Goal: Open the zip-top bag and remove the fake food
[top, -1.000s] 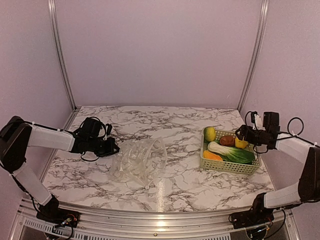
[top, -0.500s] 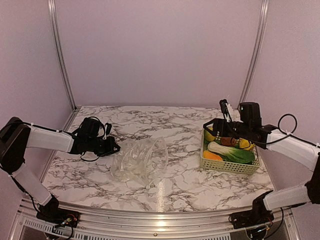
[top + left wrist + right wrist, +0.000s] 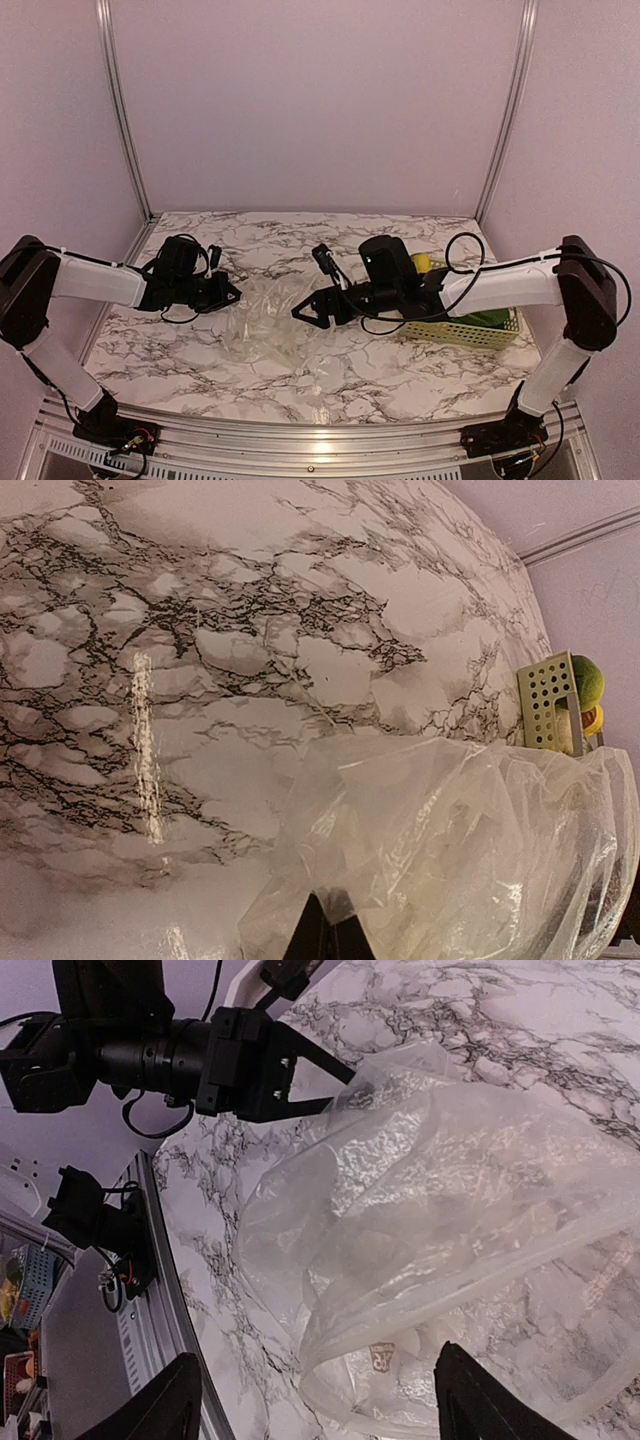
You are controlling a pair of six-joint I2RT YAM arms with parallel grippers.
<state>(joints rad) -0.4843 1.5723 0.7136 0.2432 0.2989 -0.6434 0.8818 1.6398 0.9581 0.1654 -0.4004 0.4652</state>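
Note:
The zip-top bag [image 3: 268,322] lies crumpled on the marble table, clear, with no food showing inside. My left gripper [image 3: 233,293] is shut on the bag's left edge; in the left wrist view its dark tips [image 3: 330,942] pinch a fold of the bag [image 3: 450,850]. My right gripper [image 3: 305,310] is open at the bag's right side. In the right wrist view its fingers [image 3: 478,1400] are spread wide over the bag's mouth [image 3: 420,1210], empty. The fake food [image 3: 420,264] lies in the lattice basket [image 3: 462,334], partly hidden behind my right arm.
The basket also shows in the left wrist view [image 3: 545,692] with a yellow-green fruit [image 3: 588,680] beyond the bag. My left gripper [image 3: 345,1078] shows in the right wrist view, across the bag. Metal rails run along the table's near edge and side walls.
My right arm has swung from the basket at the right to the bag in the middle, gripper open. My left arm and the bag have hardly moved.

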